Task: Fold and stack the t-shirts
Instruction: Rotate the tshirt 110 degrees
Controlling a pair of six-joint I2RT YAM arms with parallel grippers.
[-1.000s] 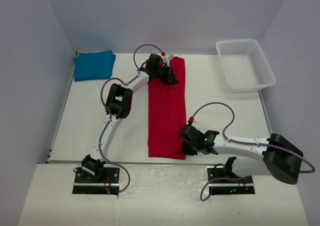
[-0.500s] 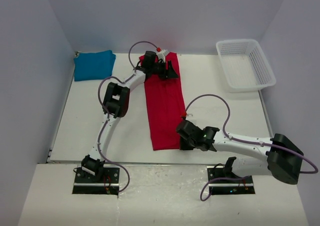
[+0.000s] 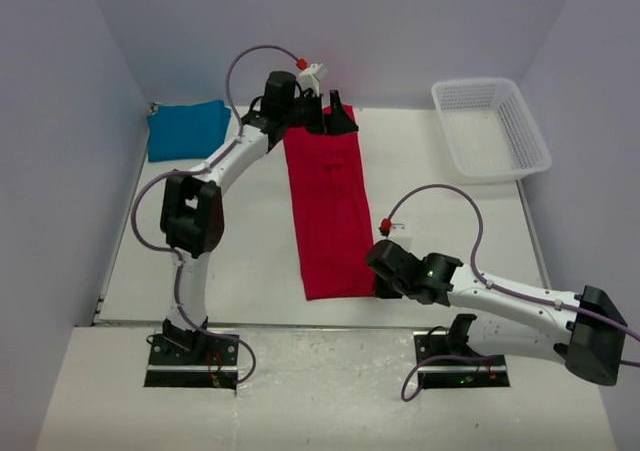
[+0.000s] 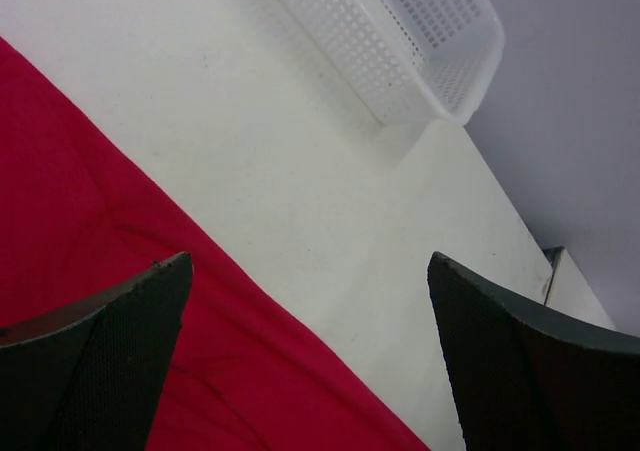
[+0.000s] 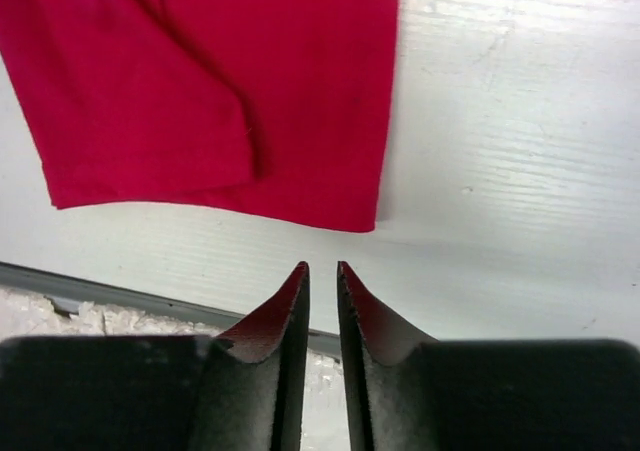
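The red t-shirt (image 3: 328,211) lies flat on the table as a long narrow strip running from far to near. Its far end (image 4: 90,231) is under my left gripper (image 3: 338,117), which hovers above it with its jaws wide open (image 4: 310,261) and nothing between them. Its near hem (image 5: 220,81) lies just ahead of my right gripper (image 3: 383,287). That gripper (image 5: 322,268) is off the cloth, its jaws a narrow gap apart and empty. The teal-blue t-shirt (image 3: 188,129) lies folded at the far left corner.
A white mesh basket (image 3: 492,128) stands at the far right, also seen in the left wrist view (image 4: 400,41). The table's near edge (image 5: 120,296) runs right below the right fingertips. Walls close in the left, back and right sides.
Both grippers have let go of the red t-shirt. The left one opened wide and rose at the far end. The right one parted slightly and drew back to the right of the near hem.
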